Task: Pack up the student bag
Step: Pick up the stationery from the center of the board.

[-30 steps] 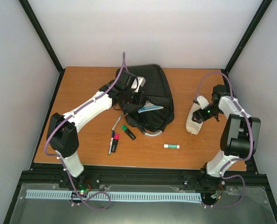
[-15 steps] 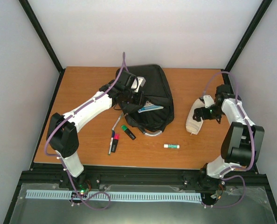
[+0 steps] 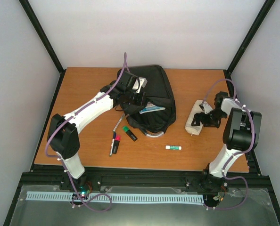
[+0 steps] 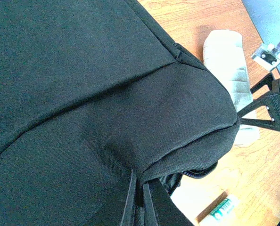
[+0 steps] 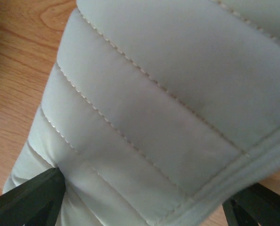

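Left end effector [image 4: 137, 190]: clamped on large black fabric backpack [image 3: 155, 89]; we reckon it's propping the mouth open.
Right end effector [image 3: 203, 117]: fingers apart, straddling whitish quilted pouch [image 5: 154, 94], ready for pickup.

1. Student bag [image 3: 152, 92]: on the table [image 3: 83, 89], centre rear; my left pincer [image 4: 139, 188] at its middle, seemingly pinching the fabric.
2. Pouch [image 3: 194, 118]: right of the bag, well apart; lies between the spread fingers of my right pincer [image 3: 202, 118].
3. Pen [image 3: 117, 123], highlighter [image 3: 129, 133], markers [image 3: 114, 143]: clustered just before the bag's left corner.
4. Glue stick [image 3: 173, 147]: before the bag, right of the markers, near the front edge.
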